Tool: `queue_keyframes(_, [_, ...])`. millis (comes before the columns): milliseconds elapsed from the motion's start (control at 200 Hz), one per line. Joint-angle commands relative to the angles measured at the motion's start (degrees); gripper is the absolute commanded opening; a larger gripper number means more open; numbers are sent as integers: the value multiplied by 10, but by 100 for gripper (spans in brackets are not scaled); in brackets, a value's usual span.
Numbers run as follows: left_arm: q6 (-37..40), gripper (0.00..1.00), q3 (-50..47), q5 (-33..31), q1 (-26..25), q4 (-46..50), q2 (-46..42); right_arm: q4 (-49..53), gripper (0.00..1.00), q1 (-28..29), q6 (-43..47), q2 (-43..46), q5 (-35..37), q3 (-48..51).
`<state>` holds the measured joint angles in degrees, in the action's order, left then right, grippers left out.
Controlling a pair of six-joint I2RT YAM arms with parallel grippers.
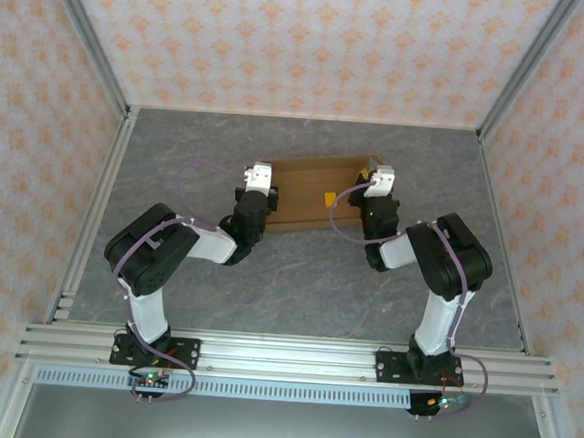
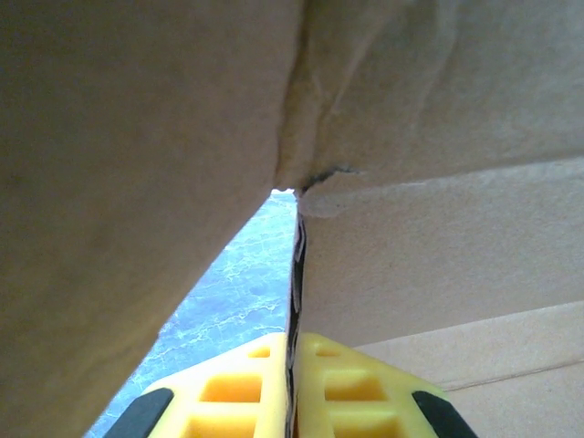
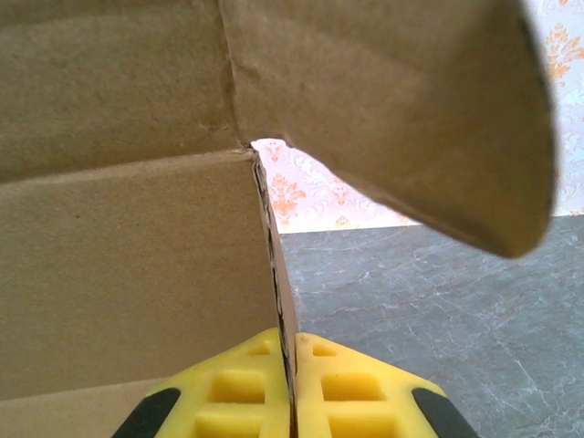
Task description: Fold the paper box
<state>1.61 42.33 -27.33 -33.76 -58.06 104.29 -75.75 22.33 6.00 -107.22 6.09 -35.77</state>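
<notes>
Left pincer [image 2: 292, 370]: clamped on a side wall of the paper box [image 2: 438, 265], whose edge stands between the yellow fingers [image 2: 342, 383], probably to hold that end upright.
Right pincer [image 3: 290, 370]: pinching the opposite wall edge-on, so both ends are steadied.
Just above it: a flap [image 3: 401, 109] curls over, not yet tucked.
Beyond: grey table [image 3: 438, 310]; the box sits between the two pincers.

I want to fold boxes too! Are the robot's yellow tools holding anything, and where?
Each tool pinches the plain brown cardboard box by a side wall's edge: the left tool at the left end, the right tool at the right end.
</notes>
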Motion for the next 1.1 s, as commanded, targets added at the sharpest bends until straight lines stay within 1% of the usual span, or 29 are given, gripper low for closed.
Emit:
queue_keyframes(0, [17, 7, -7, -35, -3, 36, -10, 24, 8, 1, -9, -3, 12, 13])
queue_keyframes(145, [19, 6, -9, -40, -4, 43, -15, 29, 12, 0, -9, 3, 24, 19])
queue_keyframes(375, [20, 5, -12, -44, -4, 42, -15, 43, 29, 1, -20, 26, 41, 27])
queue_keyframes(691, [49, 1, -8, -31, -4, 48, -15, 86, 37, 0, -32, 66, 28, 34])
queue_keyframes(901, [72, 0, -6, -26, -5, 44, -11, 132, 41, 0, -42, 149, 33, 76])
queue_keyframes(1011, [76, 0, -5, -22, -4, 45, -10, 172, 42, 1, -35, 221, 38, 102])
queue_keyframes(1096, [80, 0, -4, -20, -4, 44, -9, 245, 43, 1, -24, 297, 36, 99])
